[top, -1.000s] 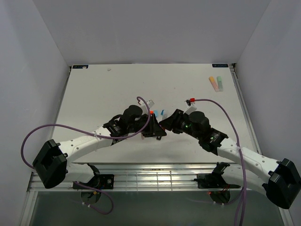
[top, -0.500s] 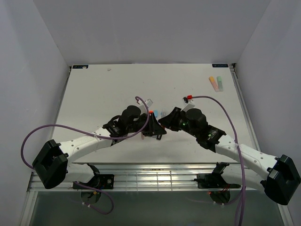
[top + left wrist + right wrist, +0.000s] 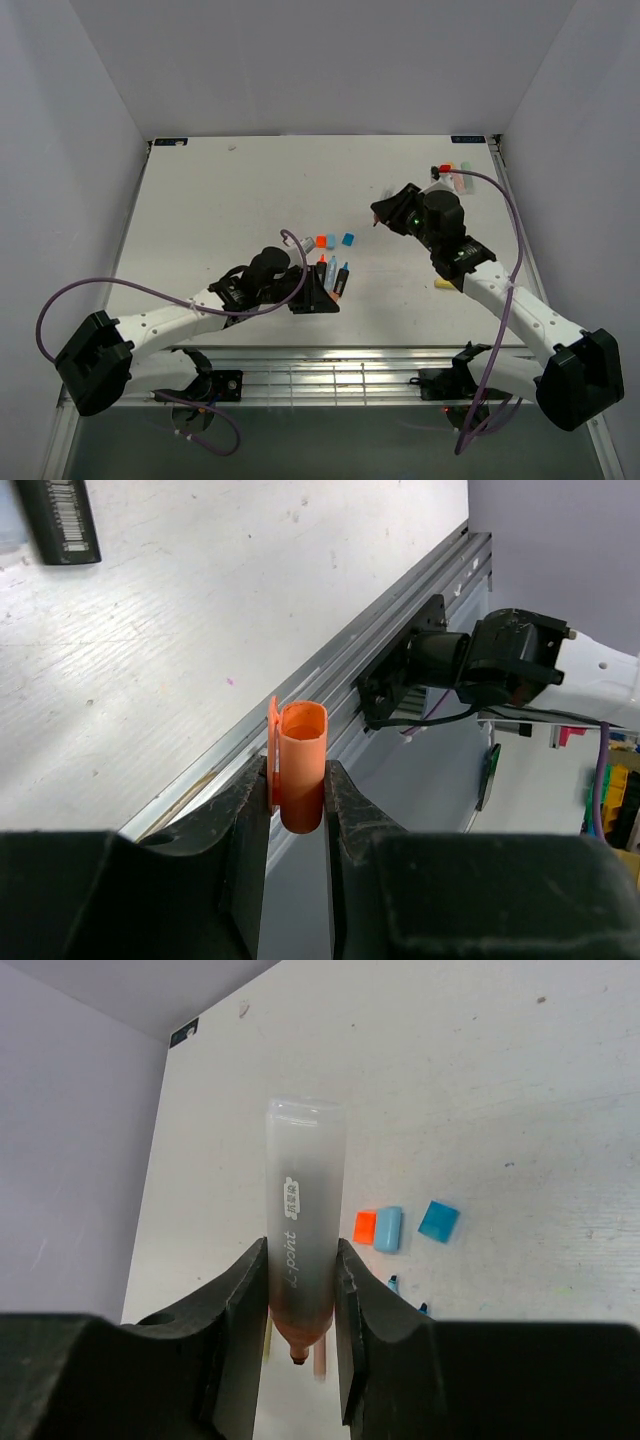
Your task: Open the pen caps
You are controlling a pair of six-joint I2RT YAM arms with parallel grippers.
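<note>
Both arms have drawn apart since a second ago. The left hand (image 3: pixel 318 292) has pulled back toward the near edge, and the right hand (image 3: pixel 383 210) has swung out to the far right.

The left arm lies low along the near side of the surface (image 3: pixel 220 200), its hand aimed at the near rail (image 3: pixel 330 680). That hand is clenched on the orange cap (image 3: pixel 300 765), which stands open end up between its 2 fingers.

The right arm reaches up the right side, forearm raised. Its hand grips the clear pen body (image 3: pixel 303 1210), whose orange tip points toward the near side.

The 2 hands are well apart. Between them, 3 loose caps (image 3: pixel 333 240) sit in a row: orange, pale blue and blue. 3 short pens (image 3: pixel 333 268) lie just beside the left hand. White walls close the surface on the left, far and right sides.
</note>
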